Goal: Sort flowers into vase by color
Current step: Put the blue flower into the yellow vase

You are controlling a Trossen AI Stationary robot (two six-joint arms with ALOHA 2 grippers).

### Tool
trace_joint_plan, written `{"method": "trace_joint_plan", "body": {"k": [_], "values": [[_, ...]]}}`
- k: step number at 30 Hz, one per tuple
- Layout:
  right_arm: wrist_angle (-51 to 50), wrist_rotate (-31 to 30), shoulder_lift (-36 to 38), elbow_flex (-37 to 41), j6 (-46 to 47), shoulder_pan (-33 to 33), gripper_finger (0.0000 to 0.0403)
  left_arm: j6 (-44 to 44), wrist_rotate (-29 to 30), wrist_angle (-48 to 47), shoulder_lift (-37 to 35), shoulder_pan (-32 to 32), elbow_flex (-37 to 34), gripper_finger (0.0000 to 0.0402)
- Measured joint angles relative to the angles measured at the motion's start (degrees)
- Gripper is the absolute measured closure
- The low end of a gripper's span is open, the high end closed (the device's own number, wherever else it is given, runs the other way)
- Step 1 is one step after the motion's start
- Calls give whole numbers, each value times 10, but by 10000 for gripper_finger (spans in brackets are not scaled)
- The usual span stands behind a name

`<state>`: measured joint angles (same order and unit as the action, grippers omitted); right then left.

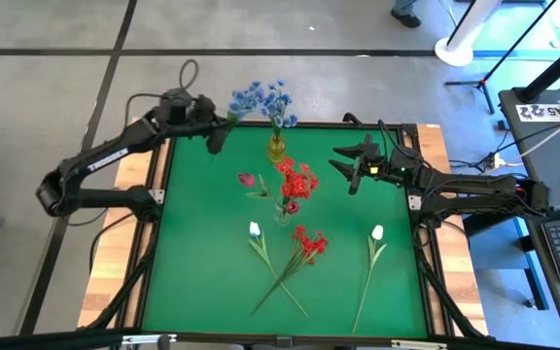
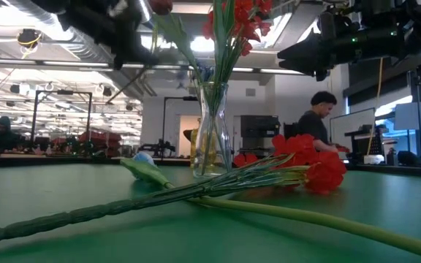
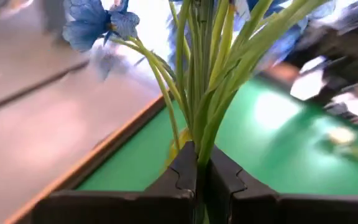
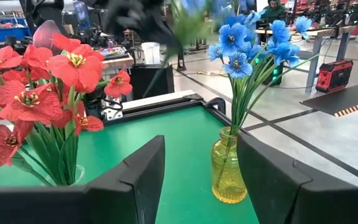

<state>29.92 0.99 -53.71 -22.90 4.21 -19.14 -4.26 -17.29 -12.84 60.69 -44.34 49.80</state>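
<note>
My left gripper (image 1: 219,134) hovers over the table's far edge, left of the yellow vase (image 1: 276,149), shut on a blue sprig (image 1: 246,98). The yellow vase (image 4: 228,168) holds other blue flowers (image 4: 247,43). A clear vase (image 1: 284,210) holds red blooms (image 1: 297,180), and a pink rosebud (image 1: 248,180) leans out to its left. Two white tulips (image 1: 254,230) (image 1: 377,232) and a red cluster (image 1: 309,241) lie flat on the green mat. My right gripper (image 1: 345,167) hangs open to the right of both vases, touching nothing. My left gripper pinches the blue sprig's bunch of green stems (image 3: 199,134) between its two fingers (image 3: 182,171), below where the stems spread apart. The sprig is lifted clear of the table. Its blue blooms (image 3: 98,25) stick out beyond the fingertips, toward the yellow vase.
A raised frame (image 1: 163,194) edges the green mat. There is bare mat along the left side and near the right edge. Cables and a laptop sit right of the table. In the low view a person (image 2: 316,120) shows in the room behind.
</note>
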Motion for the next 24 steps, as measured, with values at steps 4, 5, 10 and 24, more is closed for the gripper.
{"method": "trace_joint_plan", "body": {"k": [4, 5, 10, 24], "values": [[3, 0, 0, 0, 0, 0, 206, -17, -41, 70, -15, 6, 0, 398], [3, 0, 0, 0, 0, 0, 206, -18, -50, 102, -16, 8, -5, 398], [4, 0, 0, 0, 0, 0, 206, -66, -106, 318, -2, 24, -54, 396], [17, -6, 0, 0, 5, 0, 206, -95, -105, 688, 153, 44, -130, 393]]}}
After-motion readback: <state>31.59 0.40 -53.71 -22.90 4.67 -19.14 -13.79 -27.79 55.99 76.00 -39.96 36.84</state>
